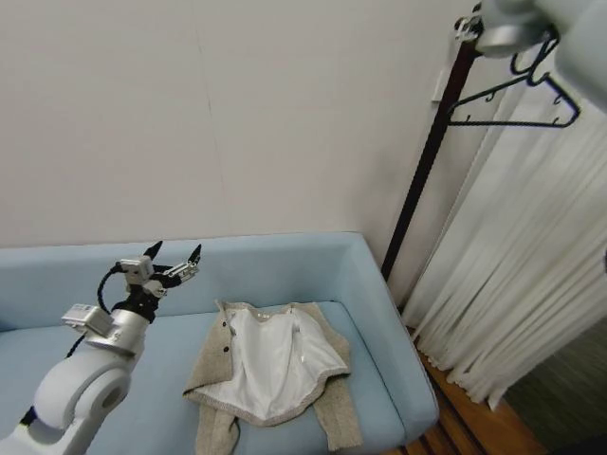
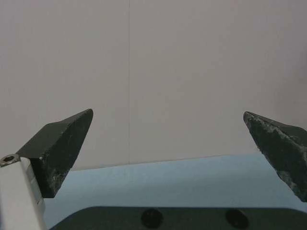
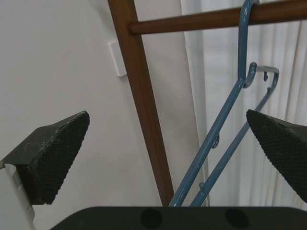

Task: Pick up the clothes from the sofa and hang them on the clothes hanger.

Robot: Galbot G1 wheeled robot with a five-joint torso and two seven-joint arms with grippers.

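Note:
A beige knitted jacket with a white lining [image 1: 270, 372] lies spread open on the seat of the light blue sofa [image 1: 85, 275]. My left gripper [image 1: 174, 260] hovers open above the seat, to the left of the jacket and near the backrest; its fingertips [image 2: 62, 143] frame the wall and the sofa back. High at the top right my right gripper [image 3: 168, 153] stands open just in front of a blue wire hanger [image 3: 225, 120], which hangs from the wooden rail [image 3: 206, 19] of the clothes rack [image 1: 427, 152]. The hanger [image 1: 517, 95] carries nothing.
White curtains [image 1: 531, 275] hang to the right of the sofa. The rack's dark wooden post [image 3: 141, 96] rises behind the sofa's right end, with a white wall switch [image 3: 117, 58] beside it. Wooden floor [image 1: 455, 417] lies at the lower right.

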